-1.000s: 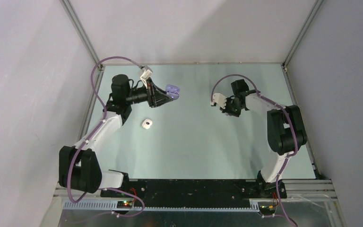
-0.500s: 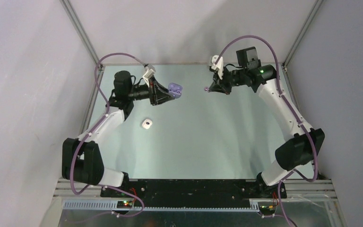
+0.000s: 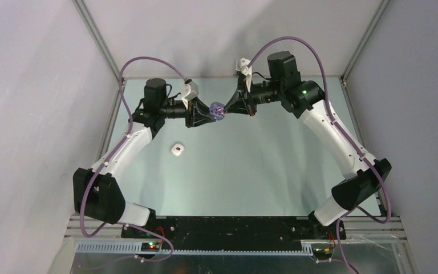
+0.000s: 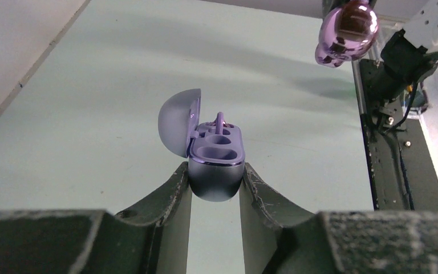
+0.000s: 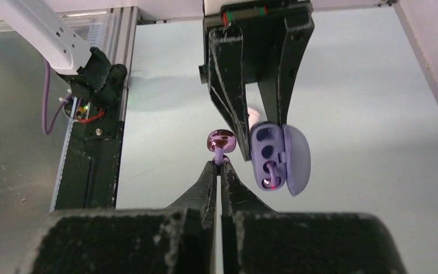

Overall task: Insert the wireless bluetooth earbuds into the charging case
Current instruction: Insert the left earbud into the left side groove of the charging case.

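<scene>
Above the table [image 3: 262,171], the left gripper [image 3: 208,113] holds a purple case [image 3: 217,111] near the right gripper [image 3: 228,108], which perhaps pinches an earbud [image 3: 223,108].

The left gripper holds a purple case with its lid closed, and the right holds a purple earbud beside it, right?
No: the lid is open, as the left wrist view shows. The left gripper holds the purple case, the right gripper a purple earbud beside it.

Charging case [image 4: 215,165] lilac; earbud [image 5: 221,140] glossy purple; small object [image 3: 177,149] white; table [image 3: 262,171] pale mint green.
</scene>
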